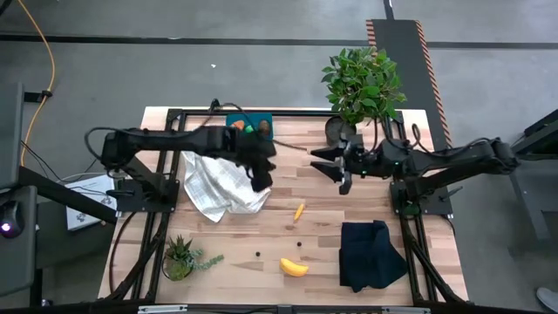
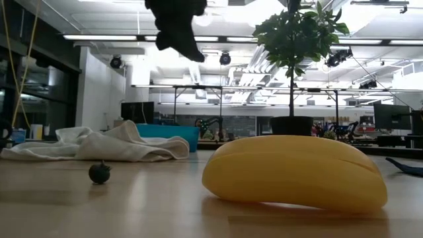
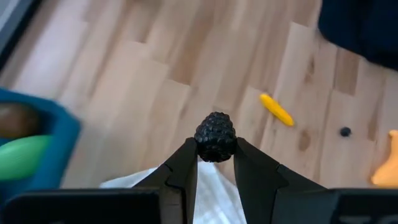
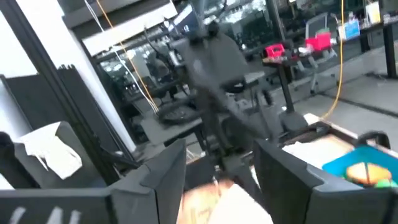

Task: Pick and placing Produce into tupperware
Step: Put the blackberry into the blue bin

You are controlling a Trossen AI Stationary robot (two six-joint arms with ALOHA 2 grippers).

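Tupperware (image 1: 251, 127) at the worktop's (image 1: 314, 227) far edge already holds some produce, the left gripper (image 3: 215, 163) fingers pinch a dark berry (image 3: 215, 137), right gripper (image 1: 336, 166) fingers wait apart, while banana (image 1: 294, 267), carrot (image 1: 299, 210) and two berries remain outside.

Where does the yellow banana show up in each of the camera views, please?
High view: banana near the front edge, left of the black cloth.
Low view: fills the foreground, right of centre.
Left wrist view: only its tip at the right edge.
Right wrist view: not in it.
Shared landmark: the teal tupperware.
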